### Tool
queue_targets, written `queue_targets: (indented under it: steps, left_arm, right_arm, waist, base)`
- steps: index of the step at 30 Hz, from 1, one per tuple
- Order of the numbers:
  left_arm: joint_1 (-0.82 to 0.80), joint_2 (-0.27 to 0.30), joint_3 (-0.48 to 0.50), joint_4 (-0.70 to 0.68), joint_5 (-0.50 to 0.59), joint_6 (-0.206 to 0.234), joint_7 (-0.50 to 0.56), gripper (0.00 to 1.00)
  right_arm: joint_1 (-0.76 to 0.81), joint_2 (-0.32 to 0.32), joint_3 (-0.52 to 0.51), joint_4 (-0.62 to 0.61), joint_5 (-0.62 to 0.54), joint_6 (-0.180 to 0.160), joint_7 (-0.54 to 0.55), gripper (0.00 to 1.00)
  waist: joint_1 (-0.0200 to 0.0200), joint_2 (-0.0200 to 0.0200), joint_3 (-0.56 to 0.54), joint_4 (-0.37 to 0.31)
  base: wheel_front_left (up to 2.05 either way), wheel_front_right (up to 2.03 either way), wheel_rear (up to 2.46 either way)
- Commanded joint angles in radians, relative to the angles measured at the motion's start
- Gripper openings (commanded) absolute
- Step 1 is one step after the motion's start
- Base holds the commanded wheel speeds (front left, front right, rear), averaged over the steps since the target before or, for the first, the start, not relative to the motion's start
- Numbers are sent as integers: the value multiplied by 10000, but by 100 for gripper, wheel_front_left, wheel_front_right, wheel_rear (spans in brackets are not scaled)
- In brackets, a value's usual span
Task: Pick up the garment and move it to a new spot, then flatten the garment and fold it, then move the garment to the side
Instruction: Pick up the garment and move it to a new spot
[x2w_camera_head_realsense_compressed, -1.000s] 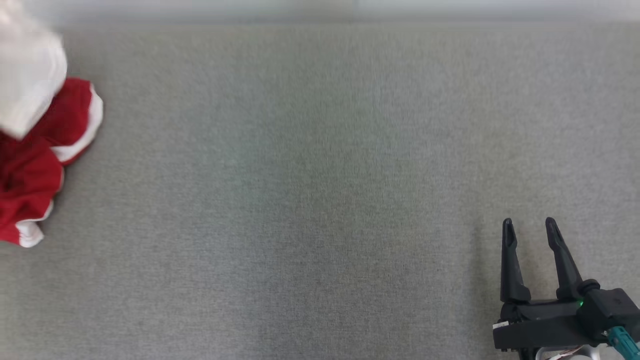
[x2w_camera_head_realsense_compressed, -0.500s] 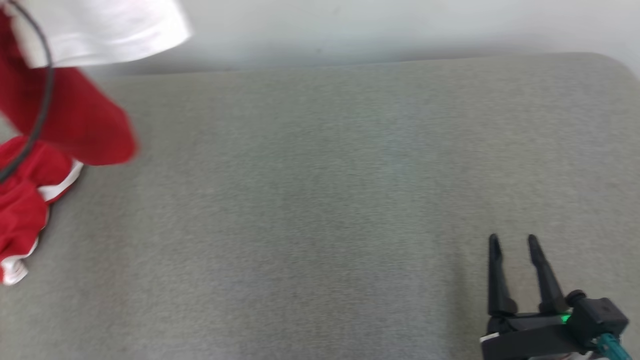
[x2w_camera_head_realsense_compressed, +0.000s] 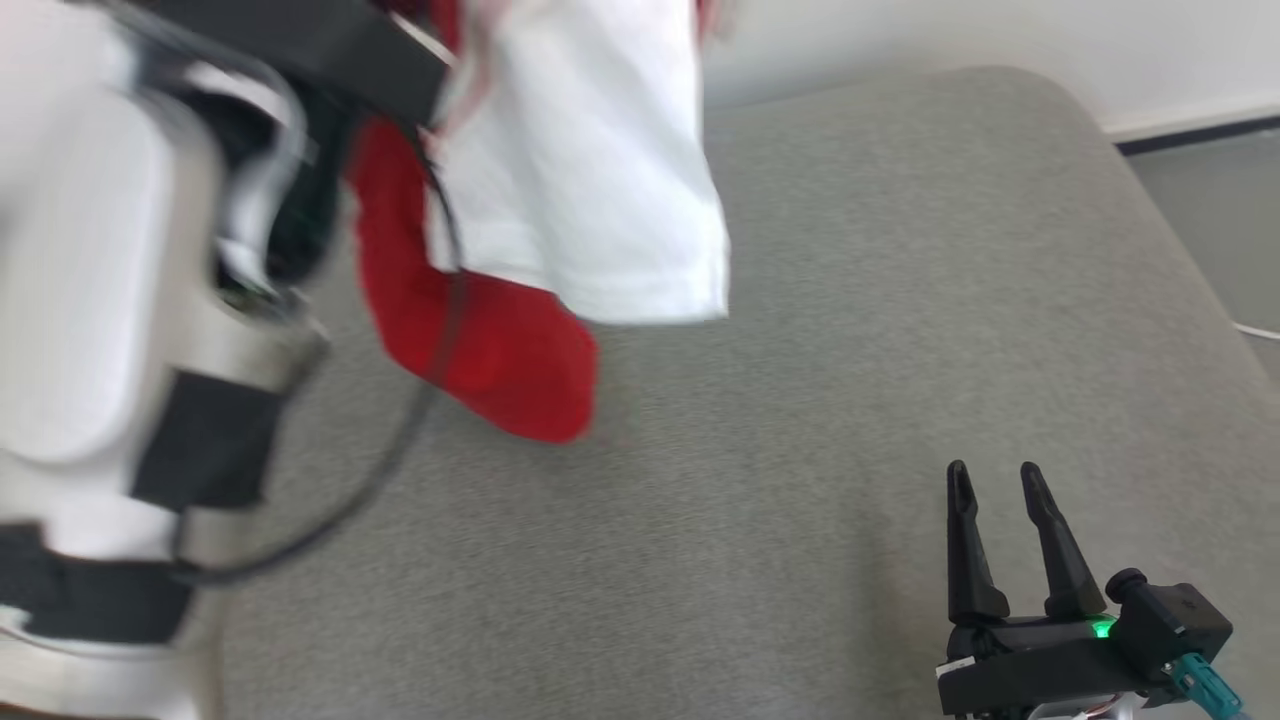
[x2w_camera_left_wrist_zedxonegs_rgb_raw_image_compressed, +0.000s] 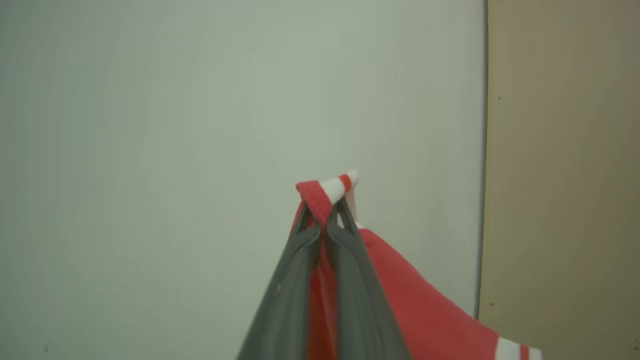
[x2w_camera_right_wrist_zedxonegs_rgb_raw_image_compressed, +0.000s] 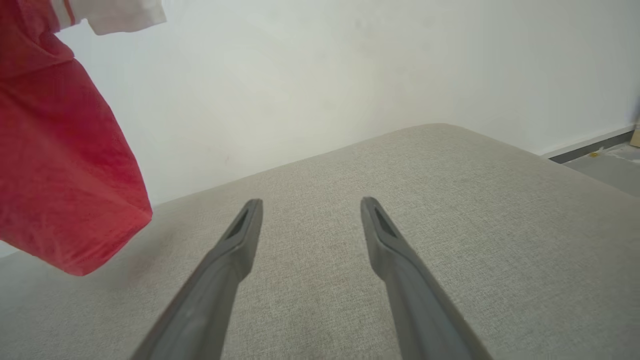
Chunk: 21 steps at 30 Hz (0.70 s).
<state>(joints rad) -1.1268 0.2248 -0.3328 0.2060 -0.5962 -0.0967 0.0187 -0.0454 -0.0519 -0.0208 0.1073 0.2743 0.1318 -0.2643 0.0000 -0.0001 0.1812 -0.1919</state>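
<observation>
The garment (x2w_camera_head_realsense_compressed: 560, 220), red with white parts, hangs in the air above the grey padded surface (x2w_camera_head_realsense_compressed: 850, 330) at the upper left of the head view. My left gripper (x2w_camera_left_wrist_zedxonegs_rgb_raw_image_compressed: 325, 220) is shut on a red and white striped edge of the garment (x2w_camera_left_wrist_zedxonegs_rgb_raw_image_compressed: 425, 310), which drapes down below the fingers. My pale left arm (x2w_camera_head_realsense_compressed: 90, 300) takes up the left side of the head view. My right gripper (x2w_camera_head_realsense_compressed: 995, 480) stands open and empty at the lower right, low over the surface. In the right wrist view the garment (x2w_camera_right_wrist_zedxonegs_rgb_raw_image_compressed: 65, 185) hangs at the far left of my right gripper (x2w_camera_right_wrist_zedxonegs_rgb_raw_image_compressed: 310, 205).
The surface's rounded far right corner (x2w_camera_head_realsense_compressed: 1050, 90) ends before a pale wall (x2w_camera_head_realsense_compressed: 950, 40). Grey floor (x2w_camera_head_realsense_compressed: 1220, 220) lies to its right. A tan panel (x2w_camera_left_wrist_zedxonegs_rgb_raw_image_compressed: 560, 175) stands beside the wall in the left wrist view.
The garment has come off the surface and now hangs lifted, further right in the head view. The head camera has shifted, bringing my left arm into the picture. My right gripper stays open.
</observation>
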Motion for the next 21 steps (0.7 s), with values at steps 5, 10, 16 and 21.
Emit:
queue_targets:
  steps: [5,10,16,21]
  left_arm:
    - [1325,-465,-385,6,-231,177,-76,0]
    - [2461,-746,-725,559,-406,149,-347,0]
    - [4533,-1185,-1472,2488,-537,9,-1155,0]
    - [5563,-1341,-1994,4115,-476,-125,-1743,0]
  right_arm:
    - [-21,30,108,80,162,-21,-3,100]
    - [33,25,110,99,137,-21,-3,100]
    - [115,27,85,200,30,-21,-5,100]
    - [227,29,111,281,-46,-21,-5,100]
  waist:
    - [0,1,43,-619]
    - [0,1,48,-723]
    - [0,1,27,-810]
    - [0,1,-117,-766]
  base:
    - [0,0,0]
    - [0,0,0]
    - [0,0,0]
    - [0,0,0]
